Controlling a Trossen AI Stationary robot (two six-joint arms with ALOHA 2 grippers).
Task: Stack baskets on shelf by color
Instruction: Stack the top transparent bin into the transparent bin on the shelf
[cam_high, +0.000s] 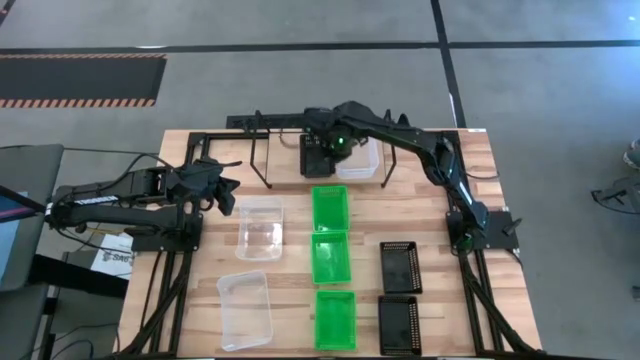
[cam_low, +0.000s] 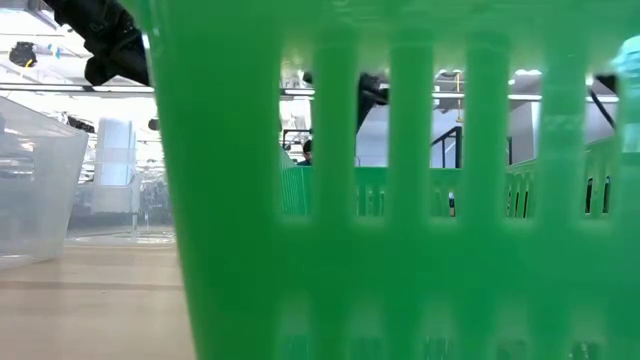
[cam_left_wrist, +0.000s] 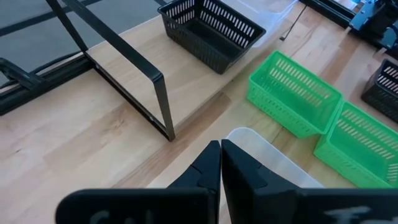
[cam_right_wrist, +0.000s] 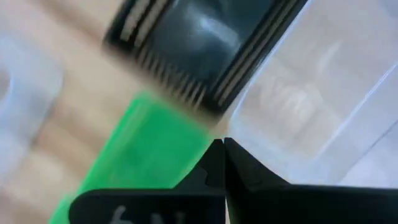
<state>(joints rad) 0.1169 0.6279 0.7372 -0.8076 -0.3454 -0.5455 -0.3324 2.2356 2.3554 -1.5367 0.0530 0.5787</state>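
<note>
Arms are sitting apart: the left gripper, fingers pressed together and holding nothing, is hovering beside a clear basket; the right gripper, also closed and empty, is reaching over the black basket on the shelf.

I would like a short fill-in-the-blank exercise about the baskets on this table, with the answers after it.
1. The green baskets lie in one column of ____.
2. The black mesh basket under the right gripper sits beside a ____ basket.
3. The left gripper has its fingers ____.
4. Near the right arm's base lie ____ black baskets.

Answers: three; clear; shut; two
</note>
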